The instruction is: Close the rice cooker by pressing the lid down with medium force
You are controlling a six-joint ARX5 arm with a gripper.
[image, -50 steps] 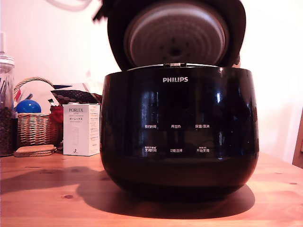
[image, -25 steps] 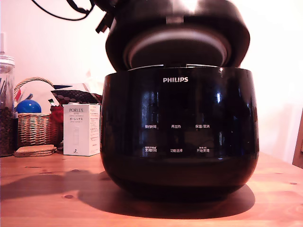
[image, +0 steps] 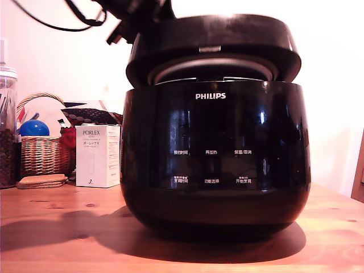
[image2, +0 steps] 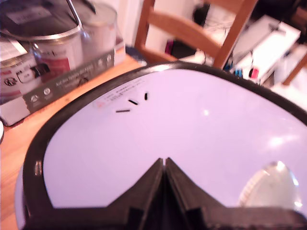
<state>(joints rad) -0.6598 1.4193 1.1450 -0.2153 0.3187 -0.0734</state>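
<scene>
Half-shut lid (image: 216, 42) over the rice cooker (image: 215, 159): rigid, hinged, slick gloss top. My gripper (image2: 164, 165), fingers together, should push flat mid-lid, I reckon.

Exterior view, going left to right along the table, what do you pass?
Glass jar at the exterior view's left edge → wicker basket holding a blue ball → white Porlex box → the rice cooker, its lid lowered but not shut.

Glossy black rice cooker (image: 215, 165) — white lettering, black lid (image: 213, 42) (silvery underside), blue ball (image: 34, 128) — tan wicker basket (image: 40, 154)
</scene>
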